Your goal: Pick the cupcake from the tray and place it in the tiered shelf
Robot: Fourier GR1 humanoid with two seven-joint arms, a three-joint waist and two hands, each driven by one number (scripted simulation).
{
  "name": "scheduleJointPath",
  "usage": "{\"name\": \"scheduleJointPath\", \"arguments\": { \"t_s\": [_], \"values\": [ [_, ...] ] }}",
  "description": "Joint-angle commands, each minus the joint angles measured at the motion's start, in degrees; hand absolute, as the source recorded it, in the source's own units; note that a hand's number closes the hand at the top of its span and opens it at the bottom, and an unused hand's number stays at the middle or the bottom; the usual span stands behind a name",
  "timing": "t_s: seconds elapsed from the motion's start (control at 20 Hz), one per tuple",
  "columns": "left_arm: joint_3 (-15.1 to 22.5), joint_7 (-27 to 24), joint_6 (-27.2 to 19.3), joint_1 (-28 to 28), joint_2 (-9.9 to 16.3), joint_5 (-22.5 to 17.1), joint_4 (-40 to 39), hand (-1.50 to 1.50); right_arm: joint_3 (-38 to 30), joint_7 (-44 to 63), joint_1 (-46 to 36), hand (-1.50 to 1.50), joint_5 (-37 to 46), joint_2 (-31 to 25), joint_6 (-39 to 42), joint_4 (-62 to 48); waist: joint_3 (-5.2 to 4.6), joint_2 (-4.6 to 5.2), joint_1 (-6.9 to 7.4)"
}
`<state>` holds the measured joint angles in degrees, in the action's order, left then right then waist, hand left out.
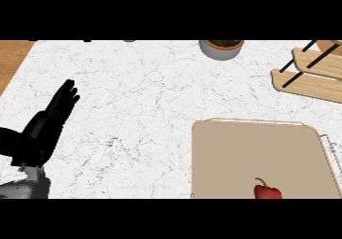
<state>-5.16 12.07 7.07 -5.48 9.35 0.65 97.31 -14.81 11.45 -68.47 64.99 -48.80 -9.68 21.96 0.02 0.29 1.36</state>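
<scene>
A strip of brown wooden surface (10, 60) is seen at the far left edge, beside the white marbled counter (146, 116) that fills most of the head view. At the lower left, the left hand (43, 133) is shown above the counter at the end of its grey forearm (25, 189); its black fingers (63, 99) are held straight and close together, pointing up and away, with the thumb spread out to the left. Nothing is held by it, and no object is touched.

Farther right, at the counter's far edge, a grey pot (221, 48) holding a dark plant is partly cut off by the top of the view. Below it, toward the lower right, a beige tray (260, 154) is laid flat on the counter, a thin wire handle visible along its right side. A red pepper (267, 190) with a dark stem is seen on the tray's near edge, partly cropped. At the upper right corner, the light wooden tiers of the tiered shelf (315, 77) are shown, joined by thin black rods, well apart from the tray.

The cupcake cannot be made out anywhere on the tray or shelf. The right hand is not shown.
</scene>
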Motion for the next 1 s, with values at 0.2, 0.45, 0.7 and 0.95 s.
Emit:
{"name": "scheduleJointPath", "arguments": {
  "t_s": [0.2, 0.45, 0.7, 0.95],
  "values": [
    [0.4, -0.2, 0.2, 1.1, -0.6, -0.2, 0.5, 0.00, -9.8, 4.3, -4.5, -1.50, -9.5, -1.9, -2.3, 3.9, -0.01, -0.45, -1.14],
    [-2.0, -2.0, 0.0, 2.1, 1.2, 0.3, -0.6, 0.00, -18.8, 8.4, -7.6, -1.50, -17.1, -9.7, 0.7, 4.4, 0.02, -0.78, -2.32],
    [-1.2, -1.2, -0.7, 2.6, -0.4, 0.1, 0.4, 0.00, -24.8, 13.0, -6.6, -1.50, -22.6, -18.8, 9.0, 4.3, -0.03, -0.94, -2.80],
    [-2.9, -3.5, 0.8, 4.9, 1.0, -0.9, 0.5, 0.00, -33.4, 5.3, 3.1, -1.50, -31.1, -26.4, 17.1, 3.0, 0.05, -0.75, -2.86]
  ]
}}
